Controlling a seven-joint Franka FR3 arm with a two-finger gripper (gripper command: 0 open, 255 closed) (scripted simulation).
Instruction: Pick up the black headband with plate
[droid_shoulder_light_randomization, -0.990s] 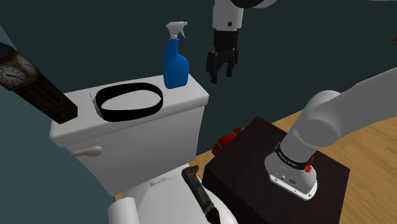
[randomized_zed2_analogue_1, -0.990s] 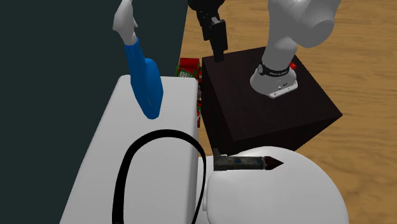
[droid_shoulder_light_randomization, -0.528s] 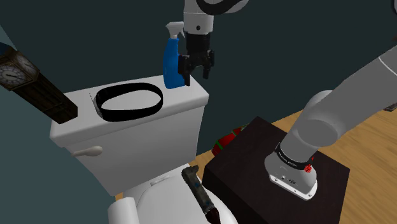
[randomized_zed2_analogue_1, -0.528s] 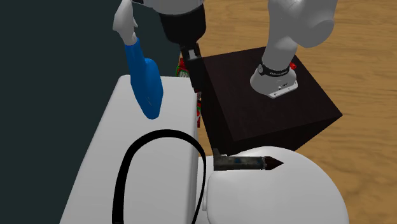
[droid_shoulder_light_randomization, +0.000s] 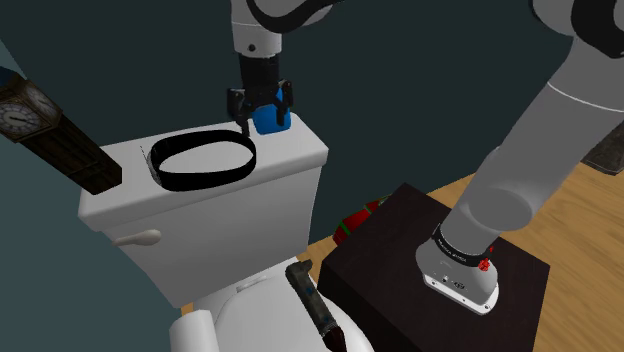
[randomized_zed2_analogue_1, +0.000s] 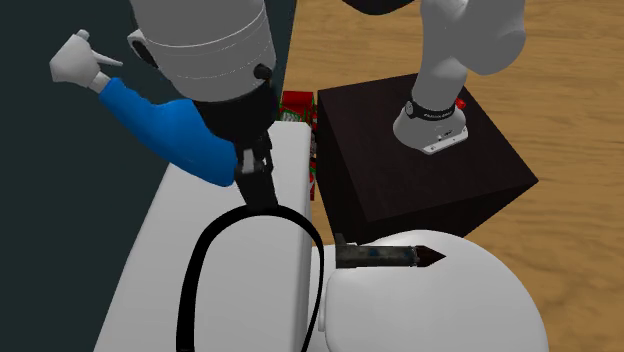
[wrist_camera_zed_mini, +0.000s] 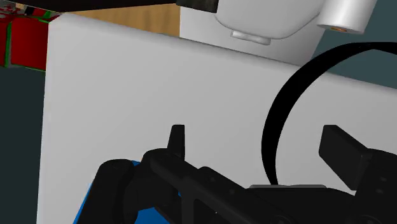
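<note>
Alignment matters most at this step, as I judge it: the approach looks nearly over and the close comes next. Reading the shoulder view from its left, the black headband (droid_shoulder_light_randomization: 200, 180) lies flat as an open loop on the white tank lid (droid_shoulder_light_randomization: 295, 150). The gripper (droid_shoulder_light_randomization: 265, 112) hangs at the loop's right-hand end, pointing down. Just behind the gripper is the blue spray bottle (randomized_zed2_analogue_1: 170, 135). In the second exterior view it leans hard toward that view's left, its base hidden behind the hand. I would keep any sideways correction small and away from it, or it may topple onto the band.

To grasp well I would straddle one thin stretch of the band, with one finger inside the loop and one outside. I would descend until the tips almost meet the lid, then close slowly. The band looks thin and springy, so a pinch across its wall should hold better than one along it. A straight lift afterwards should keep it from twisting out.

The black fingers (wrist_camera_zed_mini: 177, 137) stand wide apart and grip nothing. In the wrist view the band's curve runs through the gap between them, nearer one finger than the other, touching neither as far as I can see. Whether the tips touch the lid I cannot tell.
</note>
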